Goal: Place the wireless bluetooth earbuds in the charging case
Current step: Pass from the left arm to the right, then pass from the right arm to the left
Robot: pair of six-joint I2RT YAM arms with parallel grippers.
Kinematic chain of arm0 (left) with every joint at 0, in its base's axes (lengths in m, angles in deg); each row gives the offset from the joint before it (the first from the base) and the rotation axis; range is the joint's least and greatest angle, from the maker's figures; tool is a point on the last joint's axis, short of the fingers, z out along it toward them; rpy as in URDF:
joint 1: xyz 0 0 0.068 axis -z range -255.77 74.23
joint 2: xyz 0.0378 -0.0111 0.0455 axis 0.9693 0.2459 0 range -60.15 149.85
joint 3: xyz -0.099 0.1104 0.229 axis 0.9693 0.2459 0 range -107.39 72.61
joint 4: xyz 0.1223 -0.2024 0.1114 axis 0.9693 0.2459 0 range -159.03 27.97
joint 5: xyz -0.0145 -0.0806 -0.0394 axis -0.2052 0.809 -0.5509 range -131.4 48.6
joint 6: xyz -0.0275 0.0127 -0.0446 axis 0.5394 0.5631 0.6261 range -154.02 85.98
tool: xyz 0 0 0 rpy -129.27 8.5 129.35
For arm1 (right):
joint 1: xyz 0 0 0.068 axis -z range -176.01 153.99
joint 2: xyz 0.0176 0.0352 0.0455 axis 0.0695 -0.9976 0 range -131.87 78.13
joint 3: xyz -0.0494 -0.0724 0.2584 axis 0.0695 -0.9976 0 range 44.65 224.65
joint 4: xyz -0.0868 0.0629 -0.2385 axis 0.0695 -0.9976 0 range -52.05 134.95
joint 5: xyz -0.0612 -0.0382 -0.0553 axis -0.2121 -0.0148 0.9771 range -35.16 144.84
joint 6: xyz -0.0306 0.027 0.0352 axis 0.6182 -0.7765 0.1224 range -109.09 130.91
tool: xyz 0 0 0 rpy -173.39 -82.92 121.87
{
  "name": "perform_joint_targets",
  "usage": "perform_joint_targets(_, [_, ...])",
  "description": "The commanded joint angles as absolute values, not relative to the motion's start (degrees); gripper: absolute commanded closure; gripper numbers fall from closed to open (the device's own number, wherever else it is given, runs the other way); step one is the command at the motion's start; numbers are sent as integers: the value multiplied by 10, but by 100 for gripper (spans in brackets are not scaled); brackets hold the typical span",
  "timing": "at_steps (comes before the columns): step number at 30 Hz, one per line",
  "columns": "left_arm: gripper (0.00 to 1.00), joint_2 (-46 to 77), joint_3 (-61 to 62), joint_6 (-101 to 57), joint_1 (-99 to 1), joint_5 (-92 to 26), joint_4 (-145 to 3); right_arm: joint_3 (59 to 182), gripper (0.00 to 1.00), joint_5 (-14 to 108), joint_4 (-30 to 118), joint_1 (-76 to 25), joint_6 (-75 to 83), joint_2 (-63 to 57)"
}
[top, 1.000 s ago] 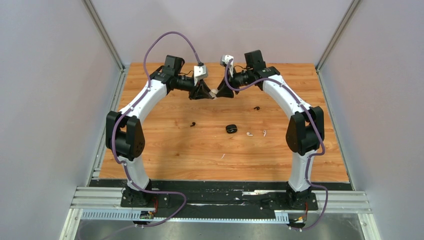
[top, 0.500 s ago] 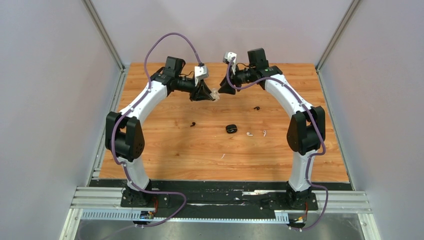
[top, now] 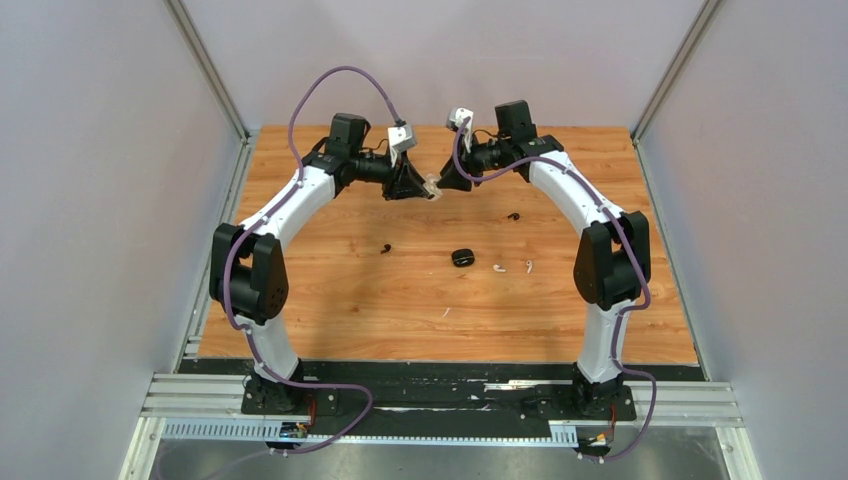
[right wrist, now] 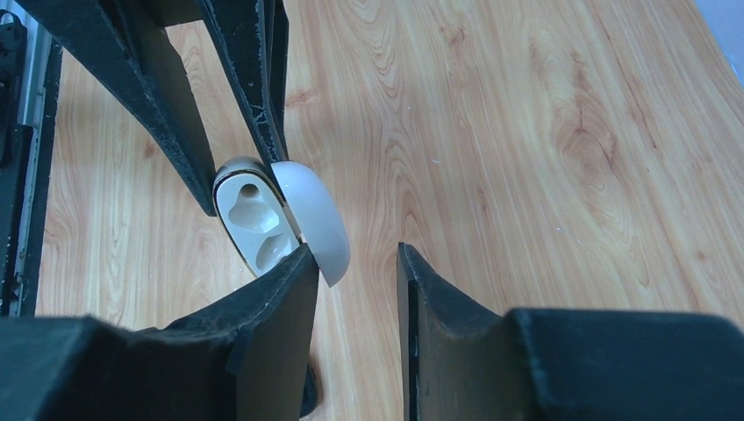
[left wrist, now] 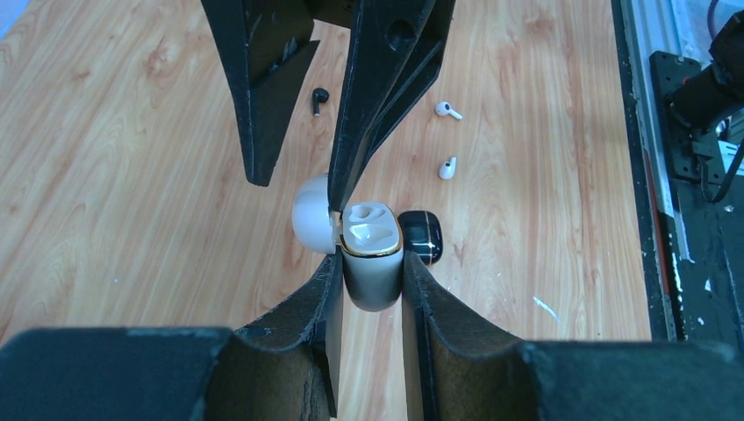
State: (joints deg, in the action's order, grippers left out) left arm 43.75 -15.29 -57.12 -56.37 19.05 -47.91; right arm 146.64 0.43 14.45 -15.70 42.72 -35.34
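Note:
My left gripper (left wrist: 370, 263) is shut on the body of a white charging case (left wrist: 370, 232), held above the table. Its lid (left wrist: 311, 215) is swung open and both sockets are empty. My right gripper (right wrist: 355, 259) is open, facing the left one, with its left fingertip (right wrist: 303, 263) against the lid (right wrist: 314, 219). Two white earbuds (left wrist: 448, 110) (left wrist: 447, 167) and two black earbuds (left wrist: 319, 100) lie on the wood. The top view shows the case (top: 432, 187), the white earbuds (top: 498, 268) (top: 529, 266) and both black earbuds (top: 386, 248) (top: 514, 216).
A closed black case (top: 462, 257) lies mid-table, also seen in the left wrist view (left wrist: 421, 235) just beyond the white case. The wooden table (top: 330, 300) is walled by grey panels on the left, right and back. A metal rail runs along the near edge.
My right gripper has shifted a little to the right. My left gripper has kept its hold and shifted slightly.

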Motion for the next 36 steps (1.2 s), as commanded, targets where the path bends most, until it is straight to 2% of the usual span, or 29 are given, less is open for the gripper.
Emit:
perform_joint_targets(1, [100,407,-151,-531,-563,216,-521,1461,65,-6,166,-153,429,-329])
perform_joint_targets(7, [100,403,-144,-537,-563,214,-533,1463,79,-18,165,-154,428,-335])
perform_joint_targets(13, [100,403,-129,-502,-563,187,-558,1458,98,-22,163,-155,427,-329])
perform_joint_targets(14, [96,404,-127,-475,-563,164,-564,1458,100,-8,163,-156,426,-326])
perform_joint_targets(17, [62,410,-136,-420,-563,116,-558,1447,100,35,155,-167,470,-303])
perform_joint_targets(19, [51,416,-159,-412,-563,106,-513,1437,100,67,141,-175,527,-285])
perform_joint_targets(21, [44,430,-192,-420,-565,113,-451,1428,100,92,133,-179,574,-271])
perform_joint_targets(27, [34,527,-355,-447,-598,221,-236,1405,100,146,125,-189,690,-245])
perform_joint_targets(32, [34,669,-560,-452,-612,283,-26,1399,100,168,125,-206,760,-242])
perform_joint_targets(36, [35,721,-614,-407,-612,302,17,1398,100,187,129,-224,799,-243])
